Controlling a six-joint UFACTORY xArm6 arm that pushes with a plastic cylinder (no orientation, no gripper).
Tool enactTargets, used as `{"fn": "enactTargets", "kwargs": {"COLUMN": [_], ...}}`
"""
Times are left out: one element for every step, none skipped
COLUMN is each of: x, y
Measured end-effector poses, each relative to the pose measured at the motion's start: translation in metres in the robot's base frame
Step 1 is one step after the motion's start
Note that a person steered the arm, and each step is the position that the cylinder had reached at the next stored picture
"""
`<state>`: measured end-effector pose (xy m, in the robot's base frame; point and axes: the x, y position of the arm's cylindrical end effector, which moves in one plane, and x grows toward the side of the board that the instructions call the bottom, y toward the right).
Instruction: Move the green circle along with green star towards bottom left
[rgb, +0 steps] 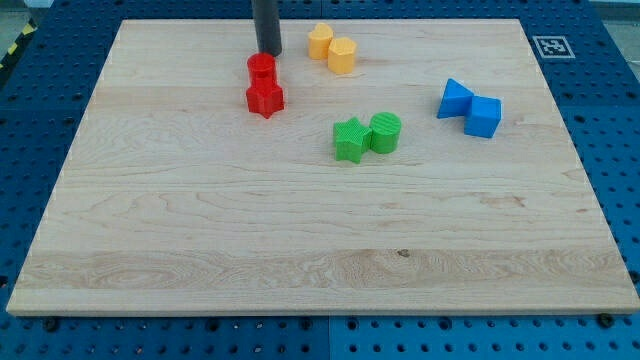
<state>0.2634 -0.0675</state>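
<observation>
The green circle (385, 132) sits near the board's middle, touching the green star (349, 139) on its left side. My tip (268, 52) is near the view's top, left of centre, just above the red blocks. It stands well up and to the left of both green blocks, apart from them.
A red circle (261, 69) and a red star (265, 98) lie just below my tip. Two yellow blocks (320, 41) (342, 55) sit to its right. A blue triangle (454, 98) and a blue cube (484, 116) lie at the right. The wooden board (200, 240) rests on a blue pegboard.
</observation>
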Motion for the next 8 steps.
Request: {"fn": "enactTargets", "kwargs": {"x": [0.018, 0.041, 0.063, 0.083, 0.103, 0.118, 0.122, 0.122], "y": [0.011, 0.020, 0.033, 0.061, 0.094, 0.126, 0.145, 0.166]}}
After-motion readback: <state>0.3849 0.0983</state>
